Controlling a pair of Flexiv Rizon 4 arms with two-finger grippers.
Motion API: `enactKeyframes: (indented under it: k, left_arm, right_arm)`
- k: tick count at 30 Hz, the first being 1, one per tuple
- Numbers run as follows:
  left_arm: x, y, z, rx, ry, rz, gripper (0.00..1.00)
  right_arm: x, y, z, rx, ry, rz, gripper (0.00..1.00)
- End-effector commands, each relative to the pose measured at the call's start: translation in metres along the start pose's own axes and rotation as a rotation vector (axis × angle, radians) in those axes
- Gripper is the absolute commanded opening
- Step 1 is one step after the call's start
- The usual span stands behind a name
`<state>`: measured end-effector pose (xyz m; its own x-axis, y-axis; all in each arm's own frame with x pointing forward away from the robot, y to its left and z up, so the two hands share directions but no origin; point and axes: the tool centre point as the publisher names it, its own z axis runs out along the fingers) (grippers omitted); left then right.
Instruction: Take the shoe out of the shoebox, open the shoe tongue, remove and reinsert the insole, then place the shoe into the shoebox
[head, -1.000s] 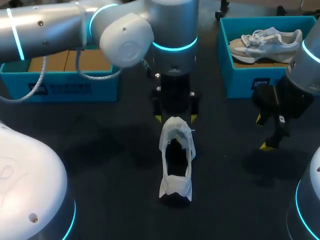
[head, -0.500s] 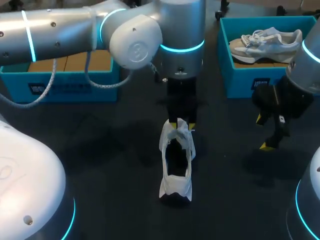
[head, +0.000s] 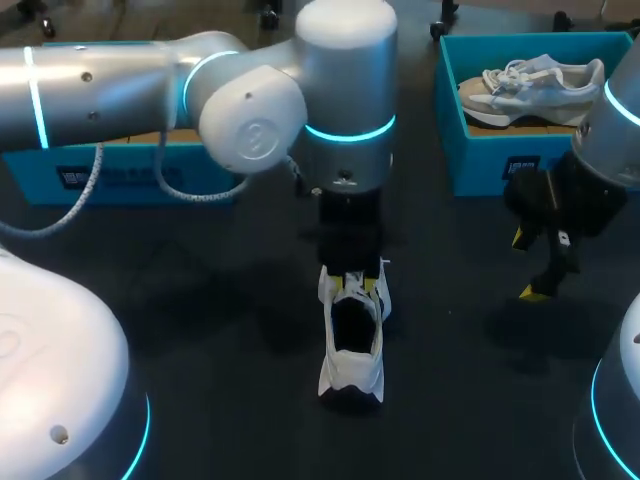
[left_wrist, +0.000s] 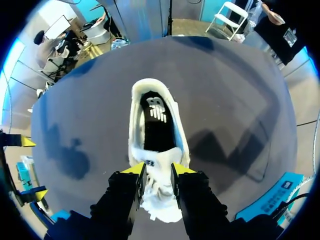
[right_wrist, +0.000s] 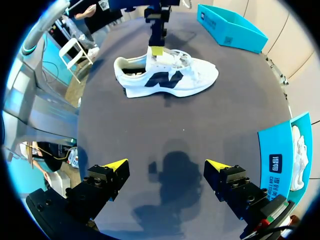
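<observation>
Shoe (head: 350, 345) is sitting mid-counter (head: 200, 300), out of its box. Left claw (left_wrist: 158, 170) is pinching the tongue (left_wrist: 159, 186), fingers narrow. Right claw (right_wrist: 166, 167) is hanging wide, holding nothing, well apart. Risk: nothing is pinning the sole, so a tongue pull is likely dragging or tipping the whole shoe.

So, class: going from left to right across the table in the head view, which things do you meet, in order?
blue shoebox → white shoe → right gripper
</observation>
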<state>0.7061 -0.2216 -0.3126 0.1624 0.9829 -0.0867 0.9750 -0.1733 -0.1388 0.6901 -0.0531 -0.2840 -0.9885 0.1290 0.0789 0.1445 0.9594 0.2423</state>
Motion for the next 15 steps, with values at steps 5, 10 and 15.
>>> enactKeyframes:
  k: [5,10,15]
  left_arm:
    - [0.007,-0.002,0.007,0.006,0.005,-0.019,0.33]
    - [0.006,-0.013,0.032,0.030,0.038,-0.023,0.32]
    - [0.010,-0.024,0.014,0.006,0.002,-0.034,0.34]
  right_arm:
    - [0.000,0.000,0.001,0.001,0.000,-0.001,1.00]
    - [0.000,0.000,0.001,0.001,0.000,-0.001,1.00]
    - [0.000,0.000,0.001,0.001,0.000,-0.001,1.00]
